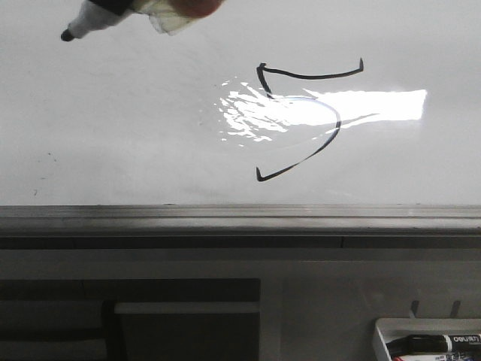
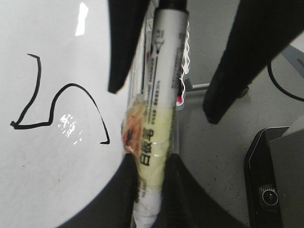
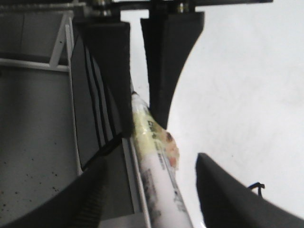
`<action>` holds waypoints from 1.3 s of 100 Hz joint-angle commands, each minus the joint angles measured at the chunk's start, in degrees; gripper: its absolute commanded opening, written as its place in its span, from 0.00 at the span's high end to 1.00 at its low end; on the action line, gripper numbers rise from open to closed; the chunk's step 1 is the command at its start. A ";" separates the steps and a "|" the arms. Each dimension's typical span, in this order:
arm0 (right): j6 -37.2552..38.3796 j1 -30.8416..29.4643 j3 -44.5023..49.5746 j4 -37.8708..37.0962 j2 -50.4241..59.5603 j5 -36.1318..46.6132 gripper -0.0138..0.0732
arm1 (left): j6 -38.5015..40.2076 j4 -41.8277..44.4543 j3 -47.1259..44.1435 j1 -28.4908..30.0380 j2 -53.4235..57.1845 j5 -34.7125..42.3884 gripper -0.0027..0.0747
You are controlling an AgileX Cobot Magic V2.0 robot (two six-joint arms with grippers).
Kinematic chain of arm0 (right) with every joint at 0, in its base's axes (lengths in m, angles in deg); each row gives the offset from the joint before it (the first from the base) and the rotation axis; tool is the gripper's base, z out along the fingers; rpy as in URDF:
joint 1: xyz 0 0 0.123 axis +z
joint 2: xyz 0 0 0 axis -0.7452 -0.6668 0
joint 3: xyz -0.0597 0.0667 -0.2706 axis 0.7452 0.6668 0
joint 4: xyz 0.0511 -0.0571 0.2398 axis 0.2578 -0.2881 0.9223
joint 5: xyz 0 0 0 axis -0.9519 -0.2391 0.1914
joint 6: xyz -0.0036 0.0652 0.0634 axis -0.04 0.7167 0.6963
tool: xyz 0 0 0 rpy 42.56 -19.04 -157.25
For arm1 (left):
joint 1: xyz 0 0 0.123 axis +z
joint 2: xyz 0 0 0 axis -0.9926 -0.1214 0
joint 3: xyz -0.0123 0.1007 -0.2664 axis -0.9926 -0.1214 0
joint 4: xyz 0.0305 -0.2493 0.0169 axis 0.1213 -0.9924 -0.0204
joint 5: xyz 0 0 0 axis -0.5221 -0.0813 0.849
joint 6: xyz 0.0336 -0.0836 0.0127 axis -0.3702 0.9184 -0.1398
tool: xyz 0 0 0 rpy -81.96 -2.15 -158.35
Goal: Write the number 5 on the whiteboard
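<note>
Well clear of number 5 (image 1: 316,77), left fingers (image 2: 109,204) clamp marker (image 2: 159,95), right fingers (image 3: 228,194) spread

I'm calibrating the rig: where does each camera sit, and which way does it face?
Front: faces forward onto the whiteboard and number 5; no arm clearly shows.
Left wrist: on the left arm, looking past the left gripper clamping the marker.
Right wrist: on the right arm, past the open right gripper.
Both wrist views share the marker.
</note>
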 commanded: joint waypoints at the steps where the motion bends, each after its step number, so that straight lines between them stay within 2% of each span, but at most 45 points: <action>1: 3.47 -0.18 -1.66 -6.64 1.98 0.27 0.31 | 2.74 -2.27 1.94 -0.23 0.59 3.10 0.99; 11: 10.85 -0.27 -1.66 -11.99 4.29 -1.33 0.32 | 4.04 -2.27 1.84 -0.23 0.59 3.60 0.99; 28: 18.18 -0.27 -1.65 -17.98 8.86 -1.80 0.32 | 4.14 -3.01 1.84 -0.23 0.24 3.51 0.99; 55: 21.65 -0.27 -1.55 -18.79 16.15 -3.74 0.32 | 4.14 -5.19 0.55 -0.23 -2.60 4.33 0.99; 72: 25.82 -0.27 -1.55 -19.26 20.70 -3.82 0.33 | 4.27 -10.47 -4.18 -0.23 -4.23 12.87 0.99; 77: 26.43 -0.27 -1.55 -19.38 21.91 -4.26 0.37 | 4.59 -12.55 -6.10 -0.23 -4.23 17.07 0.99; 84: 28.16 -0.27 -1.55 -19.65 23.70 -5.28 0.48 | 8.34 -14.63 -8.70 -0.23 -4.23 23.41 0.99; 100: 28.44 -0.27 -1.20 -19.65 27.34 -6.73 0.92 | 18.63 -21.96 -14.72 1.29 -4.23 38.04 0.99; 116: 29.58 -0.27 -0.84 -19.65 29.09 -7.98 0.91 | 19.14 -35.55 -18.17 1.94 -5.25 51.12 0.99; 130: 29.58 -0.27 -0.73 -19.80 28.98 -9.74 0.91 | 19.14 -40.12 -17.71 1.94 -8.71 57.45 0.99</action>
